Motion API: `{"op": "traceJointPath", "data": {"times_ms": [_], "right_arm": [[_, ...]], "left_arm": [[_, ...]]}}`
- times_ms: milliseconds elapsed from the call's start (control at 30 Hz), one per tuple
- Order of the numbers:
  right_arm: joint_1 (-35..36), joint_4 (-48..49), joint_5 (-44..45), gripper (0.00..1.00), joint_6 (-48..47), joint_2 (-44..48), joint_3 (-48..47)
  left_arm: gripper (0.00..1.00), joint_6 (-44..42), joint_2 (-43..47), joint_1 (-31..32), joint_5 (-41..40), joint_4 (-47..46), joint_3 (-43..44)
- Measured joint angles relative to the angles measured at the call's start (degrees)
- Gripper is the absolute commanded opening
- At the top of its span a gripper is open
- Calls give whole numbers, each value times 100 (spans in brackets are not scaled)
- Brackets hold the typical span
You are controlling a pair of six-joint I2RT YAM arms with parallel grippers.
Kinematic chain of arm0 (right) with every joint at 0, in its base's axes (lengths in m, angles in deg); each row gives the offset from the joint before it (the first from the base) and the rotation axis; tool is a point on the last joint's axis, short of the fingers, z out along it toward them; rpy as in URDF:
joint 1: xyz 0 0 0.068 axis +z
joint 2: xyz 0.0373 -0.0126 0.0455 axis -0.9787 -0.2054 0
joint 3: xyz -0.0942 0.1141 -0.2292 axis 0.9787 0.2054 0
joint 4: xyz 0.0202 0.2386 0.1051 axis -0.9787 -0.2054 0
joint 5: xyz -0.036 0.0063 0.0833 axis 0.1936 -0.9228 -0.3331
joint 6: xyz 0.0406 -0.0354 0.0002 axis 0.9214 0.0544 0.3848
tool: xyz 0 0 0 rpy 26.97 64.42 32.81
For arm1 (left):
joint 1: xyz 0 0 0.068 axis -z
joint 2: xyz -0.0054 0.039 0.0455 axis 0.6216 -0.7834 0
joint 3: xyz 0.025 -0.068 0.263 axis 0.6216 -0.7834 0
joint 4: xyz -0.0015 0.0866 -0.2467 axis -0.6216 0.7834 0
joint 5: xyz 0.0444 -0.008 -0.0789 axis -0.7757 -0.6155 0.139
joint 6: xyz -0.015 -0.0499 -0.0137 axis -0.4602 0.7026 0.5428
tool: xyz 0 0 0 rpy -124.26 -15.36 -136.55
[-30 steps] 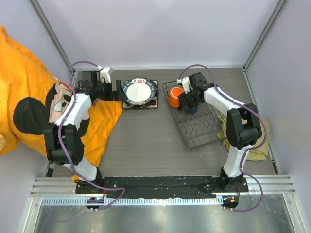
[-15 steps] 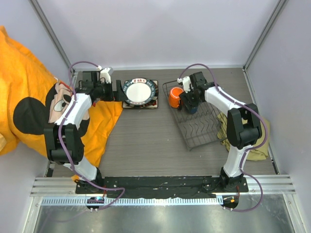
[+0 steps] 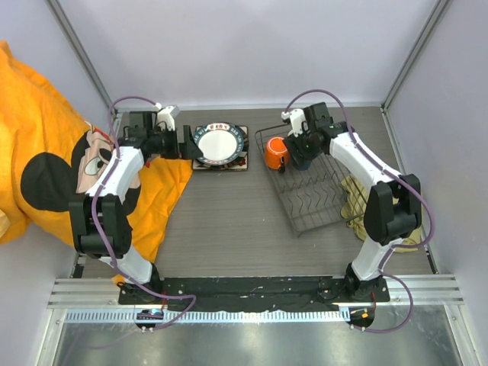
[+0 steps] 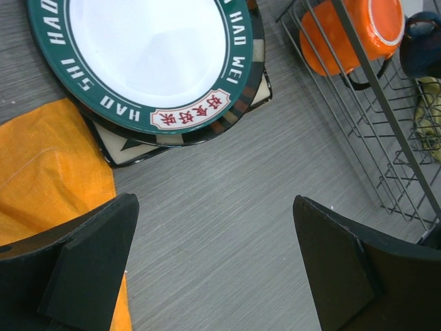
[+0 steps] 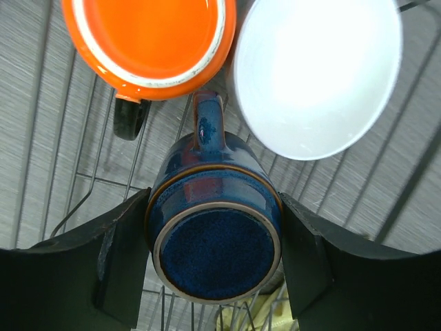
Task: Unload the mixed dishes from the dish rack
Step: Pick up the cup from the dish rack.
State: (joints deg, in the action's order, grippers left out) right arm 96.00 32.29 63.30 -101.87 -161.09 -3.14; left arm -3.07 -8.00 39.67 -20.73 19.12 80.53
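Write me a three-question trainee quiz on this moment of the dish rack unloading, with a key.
1. True or false: the round green-rimmed plate lies on top of the square plate.
2. Pick one: what sits between the fingers of the right end effector? A round green-rimmed plate, B dark-blue cup, C square plate.
3. Fill the gap: the left end effector is ___ and holds nothing.
Key: 1 true; 2 B; 3 open.
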Motion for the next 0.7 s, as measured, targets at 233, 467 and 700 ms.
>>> {"op": "traceJointPath", "data": {"times_ms": [233,467,700], "right_arm": [[-2,-284,-131,22,28,568,-284],[7,-780,-1027,22,-190,1401,-470],[177,-1526,-2020,22,-776,2037,-522]], "left_arm": [[100,28,0,37,533,-87,26],[100,-407,2,481,1263,-118,201],[100,-1670,109,1340,1617,400,592]]}}
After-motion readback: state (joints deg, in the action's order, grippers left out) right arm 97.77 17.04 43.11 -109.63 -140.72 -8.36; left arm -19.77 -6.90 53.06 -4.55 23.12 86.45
